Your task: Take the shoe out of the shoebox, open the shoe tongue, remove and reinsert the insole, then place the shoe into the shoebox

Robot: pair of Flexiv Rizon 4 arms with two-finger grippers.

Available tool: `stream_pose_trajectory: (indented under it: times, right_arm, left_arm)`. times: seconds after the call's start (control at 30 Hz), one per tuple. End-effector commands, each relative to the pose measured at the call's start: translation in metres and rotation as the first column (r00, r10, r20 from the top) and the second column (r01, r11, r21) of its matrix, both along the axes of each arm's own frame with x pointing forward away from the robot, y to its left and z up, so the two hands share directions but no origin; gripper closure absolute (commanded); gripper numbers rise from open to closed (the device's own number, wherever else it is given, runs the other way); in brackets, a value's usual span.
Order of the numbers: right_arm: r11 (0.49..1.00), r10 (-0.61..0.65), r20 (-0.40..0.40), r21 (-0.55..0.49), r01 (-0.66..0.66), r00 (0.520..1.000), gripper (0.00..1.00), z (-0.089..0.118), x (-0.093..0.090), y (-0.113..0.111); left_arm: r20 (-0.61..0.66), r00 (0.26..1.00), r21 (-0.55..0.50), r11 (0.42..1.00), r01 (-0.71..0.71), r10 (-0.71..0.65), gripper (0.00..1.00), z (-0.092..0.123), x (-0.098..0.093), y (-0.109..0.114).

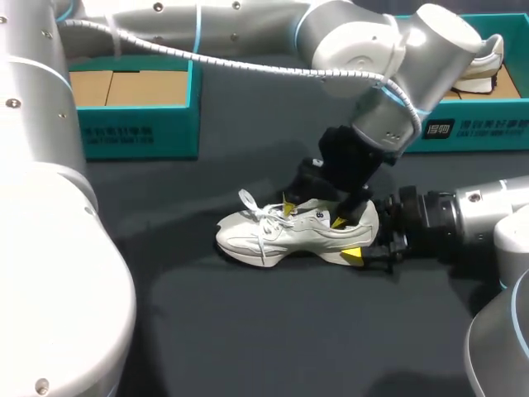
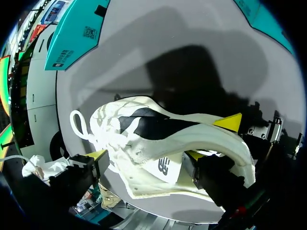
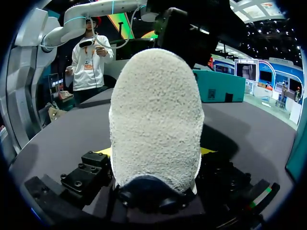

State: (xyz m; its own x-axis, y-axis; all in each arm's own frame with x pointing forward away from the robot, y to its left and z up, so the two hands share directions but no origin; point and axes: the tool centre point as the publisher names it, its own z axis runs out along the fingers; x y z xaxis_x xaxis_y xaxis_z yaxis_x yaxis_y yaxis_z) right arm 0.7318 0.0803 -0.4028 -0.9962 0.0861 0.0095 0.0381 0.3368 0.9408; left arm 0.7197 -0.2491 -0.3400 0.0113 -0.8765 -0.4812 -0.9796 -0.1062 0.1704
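White shoe (image 1: 281, 236) (black patch on one side), teal shoebox (image 1: 136, 124) with tan cardboard interior, dark grey table (image 1: 248, 331).

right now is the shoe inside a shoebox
No, the shoe stands on the table, out in front of the left box and the right box.

Left claw (image 1: 314, 214) hangs down past middle; right claw (image 1: 364, 244) lies low, clamped.

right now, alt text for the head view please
A white shoe stands upright on the dark table, its heel held in the jaws of the right arm, the left arm hanging over its collar. Behind, the left shoebox shows bare cardboard; the right shoebox holds another shoe.
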Motion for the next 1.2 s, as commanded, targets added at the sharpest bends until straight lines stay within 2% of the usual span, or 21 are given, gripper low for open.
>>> stream_pose_trajectory:
  times: [0.03, 0.2, 0.27, 0.33, 0.47, 0.63, 0.67, 0.73, 0.9, 1.2]
  right_arm:
    - [1.000, 0.000, -0.001, -0.004, 0.000, 1.000, 1.00, 0.000, 0.000, 0.001]
    - [1.000, 0.000, -0.001, -0.004, 0.000, 1.000, 1.00, 0.000, 0.000, 0.001]
    - [1.000, 0.000, -0.001, -0.004, 0.000, 1.000, 1.00, 0.000, 0.000, 0.001]
    - [1.000, 0.000, -0.001, -0.004, 0.000, 1.000, 1.00, 0.000, 0.000, 0.001]
    - [1.000, 0.000, -0.001, -0.004, 0.000, 1.000, 1.00, 0.000, 0.000, 0.001]
    - [1.000, 0.000, -0.001, -0.004, 0.000, 1.000, 1.00, 0.000, 0.000, 0.001]
    - [1.000, 0.000, -0.001, -0.004, 0.000, 1.000, 1.00, 0.000, 0.000, 0.001]
    - [1.000, 0.000, -0.001, -0.004, 0.000, 1.000, 1.00, 0.000, 0.000, 0.001]
    - [1.000, 0.000, -0.001, -0.004, 0.000, 1.000, 1.00, 0.000, 0.000, 0.001]
    - [1.000, 0.000, -0.001, -0.004, 0.000, 1.000, 1.00, 0.000, 0.000, 0.001]
  left_arm:
    - [0.004, 1.000, 0.003, 1.000, 0.009, -0.009, 0.04, 0.003, -0.001, 0.003]
    - [-0.015, 0.999, -0.010, 0.999, 0.031, -0.032, 0.21, 0.011, -0.003, 0.008]
    - [-0.025, 0.999, -0.020, 0.999, 0.040, -0.040, 0.39, 0.016, -0.003, 0.010]
    - [-0.027, 0.999, -0.030, 0.999, 0.046, -0.046, 0.51, 0.020, -0.003, 0.011]
    - [-0.023, 0.998, -0.041, 0.998, 0.050, -0.051, 0.59, 0.027, -0.002, 0.013]
    - [-0.010, 0.998, -0.062, 0.997, 0.054, -0.055, 0.76, 0.034, -0.002, 0.017]
    - [-0.009, 0.999, -0.071, 0.996, 0.049, -0.050, 0.82, 0.036, -0.001, 0.019]
    - [-0.006, 0.999, -0.093, 0.995, 0.042, -0.043, 1.00, 0.039, 0.000, 0.023]
    - [-0.004, 1.000, -0.211, 0.977, 0.001, -0.002, 1.00, 0.047, 0.002, 0.045]
    - [0.002, 0.996, -0.404, 0.912, -0.076, 0.085, 1.00, 0.056, 0.003, 0.089]
